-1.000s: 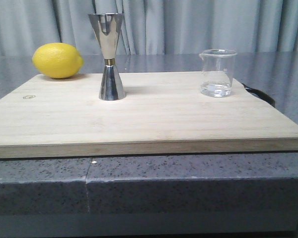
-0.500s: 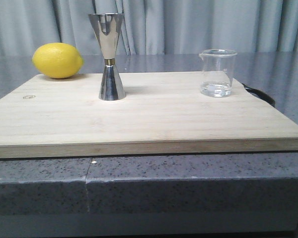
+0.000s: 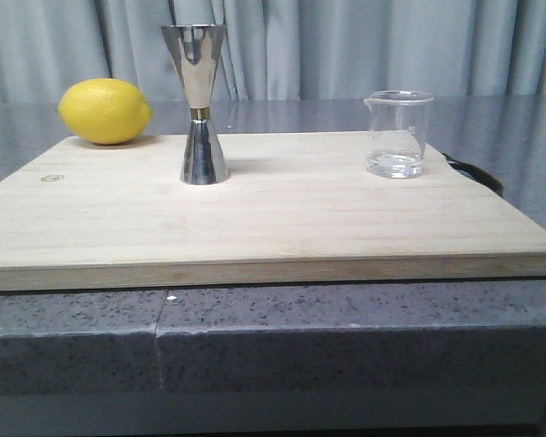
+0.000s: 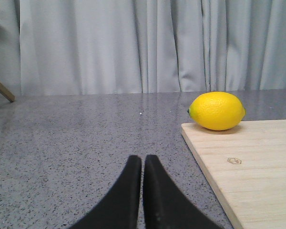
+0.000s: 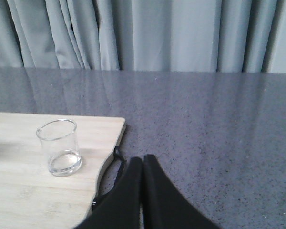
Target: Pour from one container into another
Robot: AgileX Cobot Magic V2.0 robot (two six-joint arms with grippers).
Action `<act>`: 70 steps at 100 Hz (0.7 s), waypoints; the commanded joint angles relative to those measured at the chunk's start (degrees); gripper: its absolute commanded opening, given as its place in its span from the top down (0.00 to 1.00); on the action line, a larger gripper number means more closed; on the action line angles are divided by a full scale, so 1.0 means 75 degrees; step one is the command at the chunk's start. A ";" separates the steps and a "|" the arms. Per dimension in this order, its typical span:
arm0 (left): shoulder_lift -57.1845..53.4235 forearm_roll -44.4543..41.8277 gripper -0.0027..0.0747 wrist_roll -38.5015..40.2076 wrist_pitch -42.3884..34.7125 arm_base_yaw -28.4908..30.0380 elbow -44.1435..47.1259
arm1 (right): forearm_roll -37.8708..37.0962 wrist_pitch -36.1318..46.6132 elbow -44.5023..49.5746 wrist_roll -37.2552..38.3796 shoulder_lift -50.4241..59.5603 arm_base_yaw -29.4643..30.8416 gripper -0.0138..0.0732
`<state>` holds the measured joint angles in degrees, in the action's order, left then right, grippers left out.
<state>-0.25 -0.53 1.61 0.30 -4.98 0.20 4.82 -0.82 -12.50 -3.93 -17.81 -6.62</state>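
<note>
A small clear glass beaker (image 3: 399, 133) with a pouring lip stands upright on the right part of the wooden board (image 3: 282, 218). In the right wrist view the beaker (image 5: 59, 148) sits near the board's corner, apart from my right gripper (image 5: 142, 160), which is shut and empty over the grey counter. The tall steel hourglass jigger (image 3: 200, 103) with a gold waist stands upright left of the board's middle. My left gripper (image 4: 142, 159) is shut and empty over the counter, off the board's left edge. Neither gripper shows in the front view.
A yellow lemon (image 3: 105, 111) lies at the board's far left corner, also the lemon (image 4: 217, 110) in the left wrist view. A black loop handle (image 3: 478, 173) sticks out at the board's right edge. Grey curtains hang behind the speckled counter (image 3: 255, 337).
</note>
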 commanded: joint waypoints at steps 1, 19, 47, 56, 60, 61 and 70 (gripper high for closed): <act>-0.0194 0.0070 0.99 0.0019 -0.0551 0.0014 0.0273 | -0.0082 0.1731 0.0629 -0.0017 0.0537 0.0115 0.93; -0.0194 0.0070 0.99 0.0019 -0.0551 0.0014 0.0273 | 0.0113 0.1830 0.1615 0.0004 0.1682 0.0500 0.93; -0.0194 0.0070 0.99 0.0019 -0.0551 0.0014 0.0273 | -0.0101 0.1030 0.1966 0.0046 0.2591 0.0807 0.93; -0.0194 0.0070 0.99 0.0019 -0.0551 0.0014 0.0273 | -0.0642 0.0961 0.1966 0.0253 0.2596 0.0807 0.93; -0.0194 0.0070 0.99 0.0019 -0.0551 0.0014 0.0273 | -0.0877 0.0973 0.1966 0.0479 0.2596 0.0807 0.93; -0.0194 0.0070 0.99 0.0019 -0.0551 0.0014 0.0273 | -0.0925 0.0954 0.1966 0.0524 0.2596 0.0807 0.93; -0.0194 0.0070 0.99 0.0019 -0.0551 0.0014 0.0273 | -0.1199 0.0923 0.1966 0.1013 0.2596 0.0807 0.93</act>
<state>-0.25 -0.53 1.61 0.30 -4.98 0.20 -1.53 2.48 0.75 0.51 0.50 -0.86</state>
